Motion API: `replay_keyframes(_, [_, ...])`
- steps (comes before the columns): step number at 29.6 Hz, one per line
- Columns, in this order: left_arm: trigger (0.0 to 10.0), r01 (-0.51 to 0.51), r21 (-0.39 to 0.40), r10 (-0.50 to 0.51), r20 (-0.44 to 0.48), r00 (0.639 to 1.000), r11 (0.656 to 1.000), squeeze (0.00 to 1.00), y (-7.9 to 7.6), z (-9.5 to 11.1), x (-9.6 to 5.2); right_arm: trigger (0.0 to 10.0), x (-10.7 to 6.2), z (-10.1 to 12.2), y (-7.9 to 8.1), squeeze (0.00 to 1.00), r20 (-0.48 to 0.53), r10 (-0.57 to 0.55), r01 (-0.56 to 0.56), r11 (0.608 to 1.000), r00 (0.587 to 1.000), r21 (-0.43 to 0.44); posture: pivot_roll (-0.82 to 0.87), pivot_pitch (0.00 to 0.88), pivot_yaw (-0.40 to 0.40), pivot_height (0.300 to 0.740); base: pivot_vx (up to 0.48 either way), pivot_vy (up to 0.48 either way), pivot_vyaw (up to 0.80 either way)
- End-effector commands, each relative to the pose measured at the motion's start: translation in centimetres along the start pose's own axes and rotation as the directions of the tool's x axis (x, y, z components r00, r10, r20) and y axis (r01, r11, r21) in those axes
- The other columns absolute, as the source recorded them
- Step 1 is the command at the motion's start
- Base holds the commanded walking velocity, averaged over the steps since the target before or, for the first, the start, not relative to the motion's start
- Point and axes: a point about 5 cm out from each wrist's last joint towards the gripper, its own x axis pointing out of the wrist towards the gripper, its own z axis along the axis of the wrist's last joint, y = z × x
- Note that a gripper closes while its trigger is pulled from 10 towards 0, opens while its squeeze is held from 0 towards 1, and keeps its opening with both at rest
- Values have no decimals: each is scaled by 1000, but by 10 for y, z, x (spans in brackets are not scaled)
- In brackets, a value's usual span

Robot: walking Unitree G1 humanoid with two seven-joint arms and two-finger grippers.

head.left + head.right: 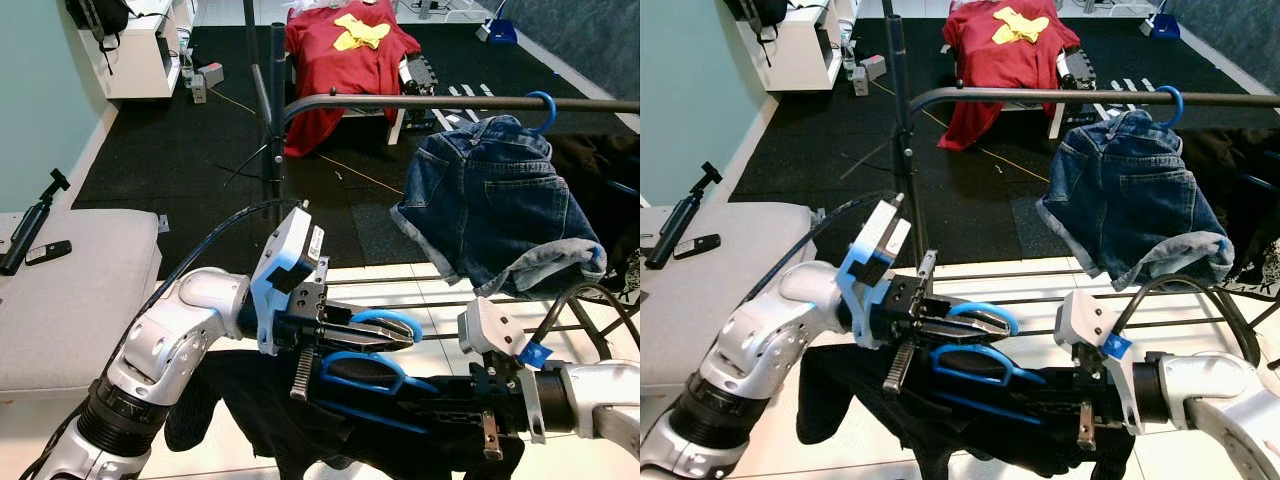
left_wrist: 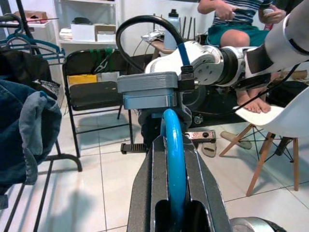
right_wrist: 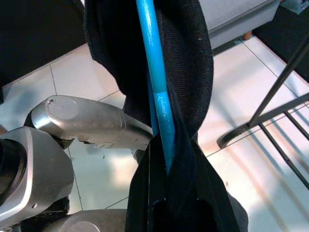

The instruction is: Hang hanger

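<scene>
Nearest, at about 6 o'clock in the head views: blue hanger [image 1: 365, 375] carrying a black garment [image 1: 300, 420], held low in front of the robot by both arms. Left gripper [image 1: 385, 335] has its fingers clamped on the hanger's hook; the left wrist view shows the blue curve pinched between them. Right gripper [image 1: 400, 405] comes in from 4 o'clock with its fingers closed on the hanger's blue bar and the black cloth together, seen plainly in the right wrist view [image 3: 161, 121]. Garment droops below both grippers toward the tiled floor [image 1: 400, 285].

Farther, 12 to 2 o'clock: dark clothes rail [image 1: 420, 100] running across, well above and beyond the held hanger. Denim shorts [image 1: 495, 200] already hang there from another blue hook [image 1: 543, 108] at about 2 o'clock. Bare rail remains at 12 to 1 o'clock.

Beyond the rail, 12 o'clock: red shirt [image 1: 345, 60] draped on a chair.

Progress judgement: pickup done, garment is on the hanger, hook not yet on the rail. Left: lift, reach forward, hook over the bare rail, release.
</scene>
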Motion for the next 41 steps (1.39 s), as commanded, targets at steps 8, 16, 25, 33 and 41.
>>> replay_keyframes(8, [0, -49, -30, 51, 58, 997, 998, 0, 6, 1, 3, 0, 1, 5, 0, 0, 27, -2, 3, 1000, 1000, -27, -101, 160, 3, 740, 0, 0, 0])
replay_keyframes(16, [0, -168, -3, 168, 105, 980, 986, 0, 18, 10, -6, 10000, 3, 6, -11, 1000, 69, -91, 92, 996, 993, -21, -96, 157, 6, 740, 0, 0, 0])
replay_keyframes(25, [0, -234, 38, 230, 82, 970, 972, 0, 26, 14, -29, 10000, -11, 4, -28, 1000, 196, -271, 266, 963, 942, 51, -97, 162, 7, 740, 0, 0, 0])
replay_keyframes(33, [0, -445, 107, 440, 63, 896, 889, 0, 44, 23, -56, 10000, -39, 12, -49, 1000, 369, -558, 523, 829, 743, 199, -98, 176, 4, 740, 0, 0, 0])
replay_keyframes(41, [2549, -648, 82, 629, 175, 757, 757, 0, 59, 29, -42, 10000, -54, 6, -67, 0, 446, -744, 577, 668, 498, 470, -106, 183, 4, 740, 0, 0, 0])
